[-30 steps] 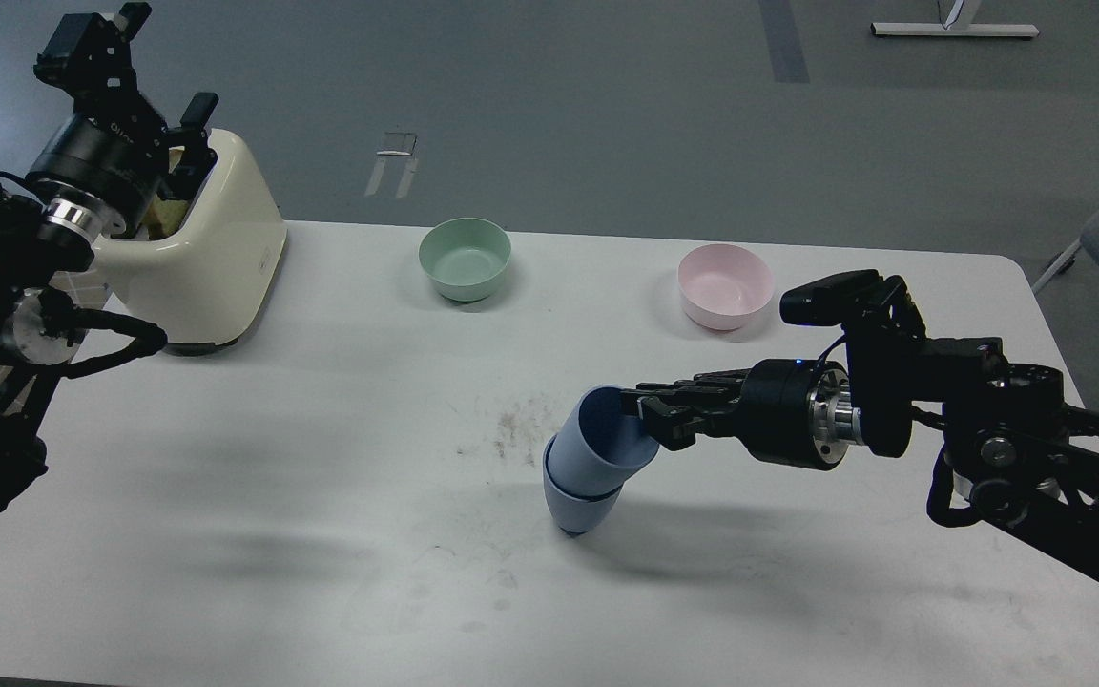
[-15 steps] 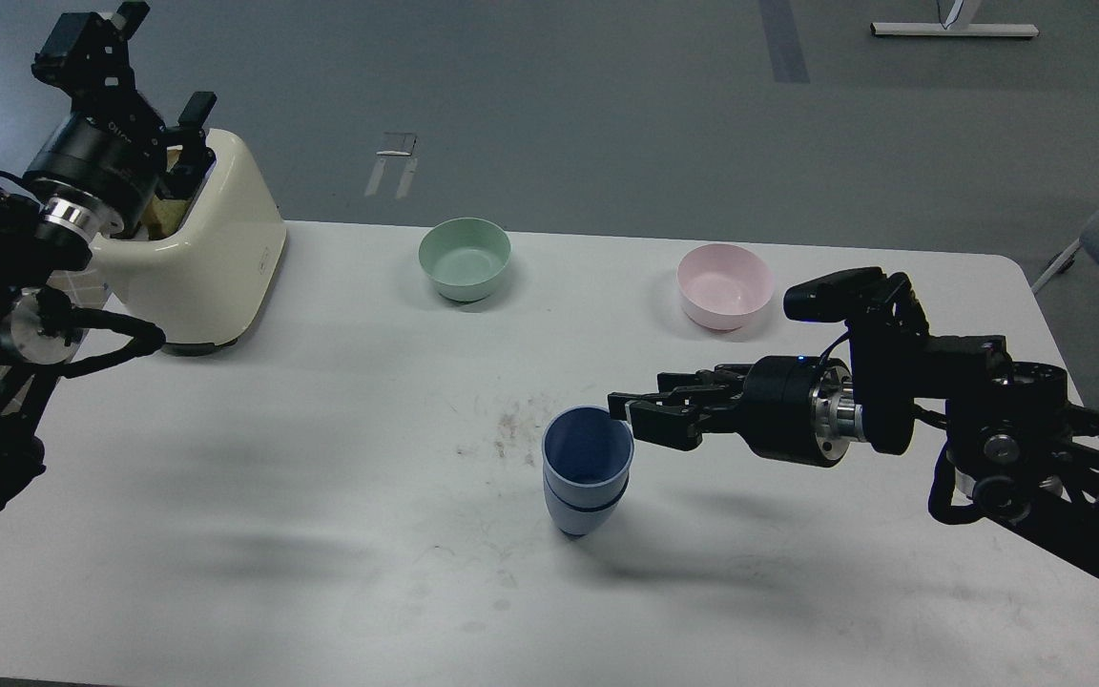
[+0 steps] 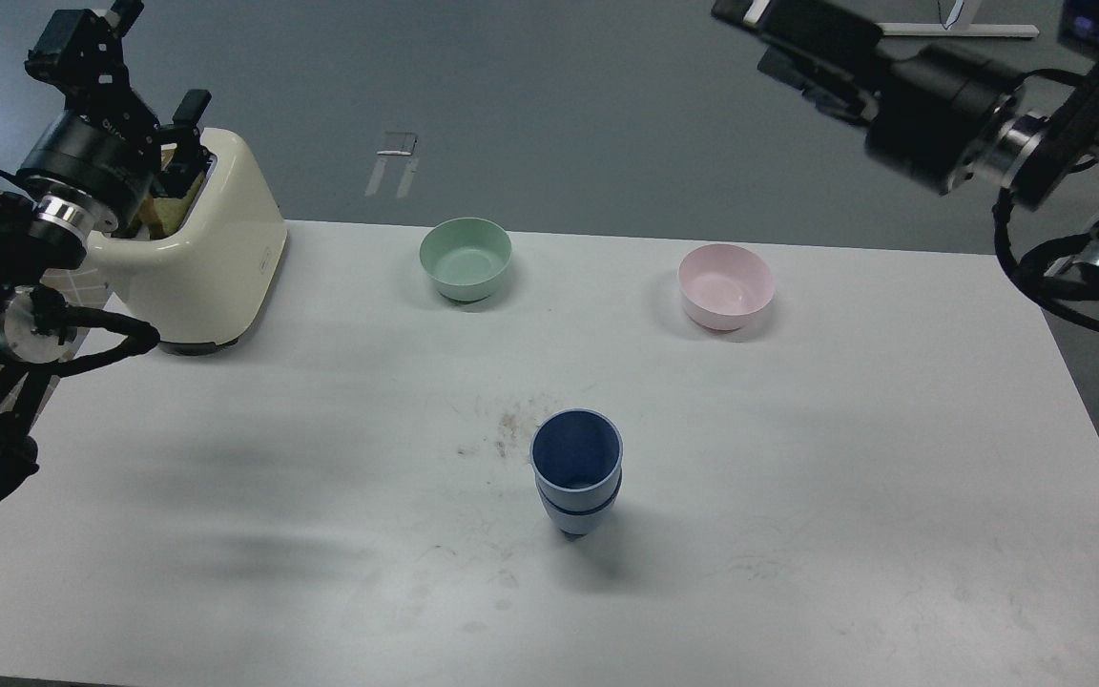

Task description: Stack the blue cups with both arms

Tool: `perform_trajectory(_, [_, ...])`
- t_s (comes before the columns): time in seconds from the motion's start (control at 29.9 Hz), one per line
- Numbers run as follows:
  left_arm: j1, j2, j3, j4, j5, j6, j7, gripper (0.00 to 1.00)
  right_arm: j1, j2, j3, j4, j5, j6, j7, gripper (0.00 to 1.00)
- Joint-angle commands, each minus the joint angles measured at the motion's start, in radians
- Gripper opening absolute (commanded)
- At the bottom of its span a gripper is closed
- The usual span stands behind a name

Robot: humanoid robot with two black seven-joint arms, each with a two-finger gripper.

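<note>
1. Head view: the two blue cups [image 3: 576,469] stand nested, upright, on the white table [image 3: 893,458], in front of the pink bowl [image 3: 726,285].
2. Right gripper [image 3: 750,14] is high above; its opening cannot be judged.
3. Left gripper [image 3: 120,14] is near the cream appliance [image 3: 216,253]; same doubt.

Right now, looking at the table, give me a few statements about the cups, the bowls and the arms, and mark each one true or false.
1. One of the blue cups sits nested inside the other, upright on the table. True.
2. The right gripper is clamped on the cup stack. False: it is raised, far from the cups, near the view's top edge, holding nothing.
3. The pale green bowl lies left of the pink bowl. True.
4. A cup stands inside the pink bowl. False: both bowls look empty.
5. The left gripper is up beside the cream toaster, away from the cups. True.
</note>
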Motion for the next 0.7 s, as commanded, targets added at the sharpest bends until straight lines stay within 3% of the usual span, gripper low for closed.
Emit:
perform_trajectory(0.0, [0.001,0.006,0.0,0.0,0.0,0.0,0.0,0.97,-0.024,0.005,0.143,-0.083,0.054,0.0,0.003,1.0])
perform_trajectory(0.13, [0.004,0.02,-0.001,-0.002,-0.004,-0.002,-0.002,0.97,-0.048,0.005,0.292,-0.254,0.217,0.0,0.003,1.0])
perform_trajectory(0.33, [0.004,0.013,-0.015,-0.002,-0.015,-0.026,-0.002,0.97,-0.048,-0.005,0.347,-0.478,0.392,0.0,0.004,1.0])
perform_trajectory(0.67, [0.003,0.006,-0.017,0.002,-0.016,-0.041,-0.005,0.97,-0.054,0.004,0.363,-0.688,0.717,0.0,0.007,1.0])
